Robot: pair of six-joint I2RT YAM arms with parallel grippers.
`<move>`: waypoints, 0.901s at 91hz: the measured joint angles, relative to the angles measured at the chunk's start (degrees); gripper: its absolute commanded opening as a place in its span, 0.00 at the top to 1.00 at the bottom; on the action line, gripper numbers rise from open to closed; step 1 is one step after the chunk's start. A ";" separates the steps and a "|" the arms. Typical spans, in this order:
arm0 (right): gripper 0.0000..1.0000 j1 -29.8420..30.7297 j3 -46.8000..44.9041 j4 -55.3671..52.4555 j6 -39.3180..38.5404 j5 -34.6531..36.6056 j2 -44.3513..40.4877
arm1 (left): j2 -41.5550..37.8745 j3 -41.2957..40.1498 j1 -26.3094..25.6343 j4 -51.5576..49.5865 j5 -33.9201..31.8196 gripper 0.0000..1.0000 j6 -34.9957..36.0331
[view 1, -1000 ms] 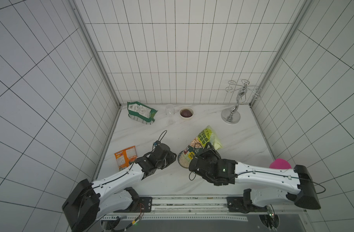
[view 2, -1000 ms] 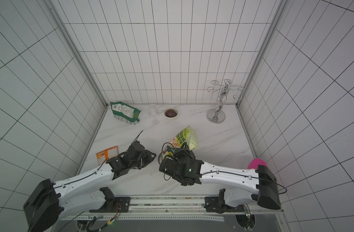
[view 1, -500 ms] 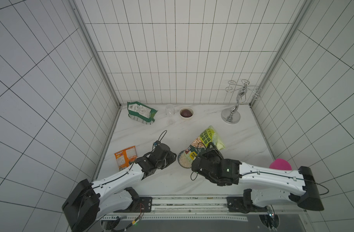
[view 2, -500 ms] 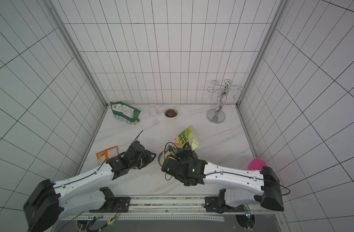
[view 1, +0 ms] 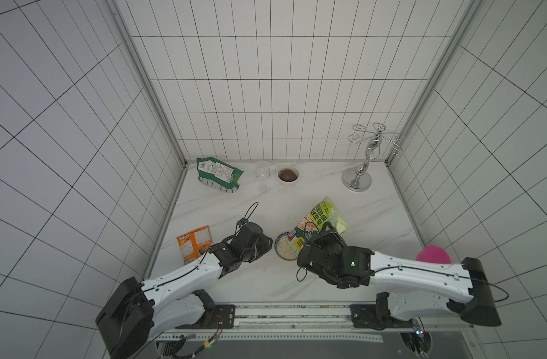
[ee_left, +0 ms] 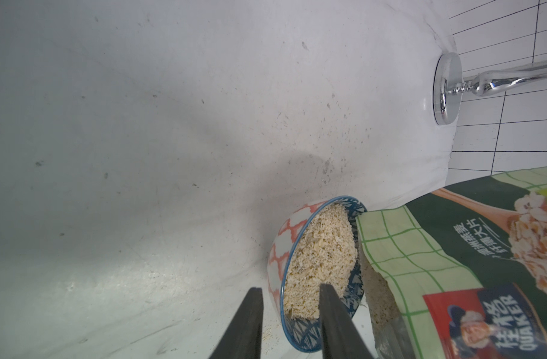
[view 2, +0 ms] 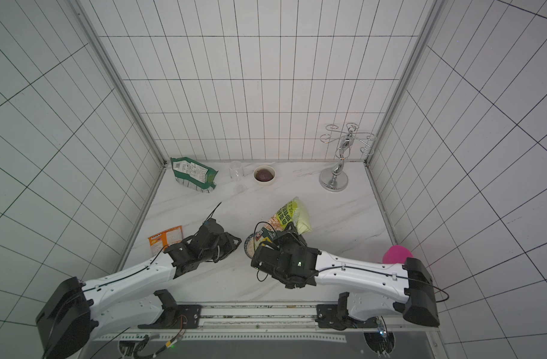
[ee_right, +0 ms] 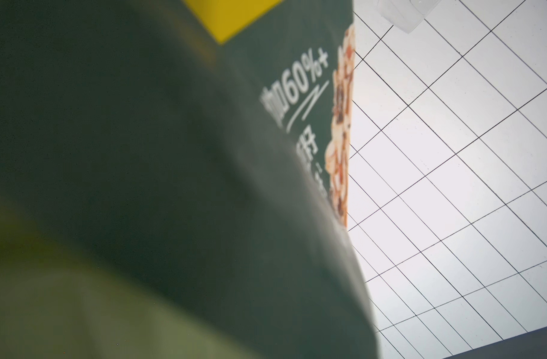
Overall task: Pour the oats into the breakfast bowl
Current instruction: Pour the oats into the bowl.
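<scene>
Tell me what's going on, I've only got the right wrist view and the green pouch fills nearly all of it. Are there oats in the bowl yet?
Observer: Yes, the left wrist view shows oats filling the breakfast bowl nearly to its rim.
Operator: Where's the pouch mouth?
Observer: The oat pouch is tipped, its open mouth right at the bowl's rim.
Operator: And the left hand?
Observer: The left hand hovers beside the bowl, part open.
</scene>
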 measured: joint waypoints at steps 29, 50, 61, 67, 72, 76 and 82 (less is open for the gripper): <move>1.00 0.00 0.44 0.04 0.63 -0.20 0.48 | 0.00 0.00 0.00 0.02 0.00 0.67 -0.15; 1.00 -0.22 0.50 1.14 -0.11 -0.76 2.19 | 0.00 0.00 -0.11 0.00 -0.07 0.67 -0.15; 1.00 0.00 1.16 1.88 -0.70 -1.16 2.97 | 0.00 0.00 -0.11 0.00 -0.28 0.67 -0.20; 1.00 -0.52 2.05 2.19 -0.55 -1.97 3.28 | 0.00 0.00 -0.13 0.04 -0.39 0.67 -0.31; 1.00 -0.85 1.75 3.56 -1.18 -1.81 3.26 | 0.00 0.00 -0.20 0.00 -0.39 0.67 -0.31; 1.00 -1.20 1.70 3.87 -1.18 -2.19 3.26 | 0.00 0.00 -0.28 0.00 -0.39 0.67 -0.31; 1.00 -1.44 1.44 4.20 -1.53 -2.16 3.21 | 0.00 0.00 -0.35 0.02 -0.42 0.67 -0.31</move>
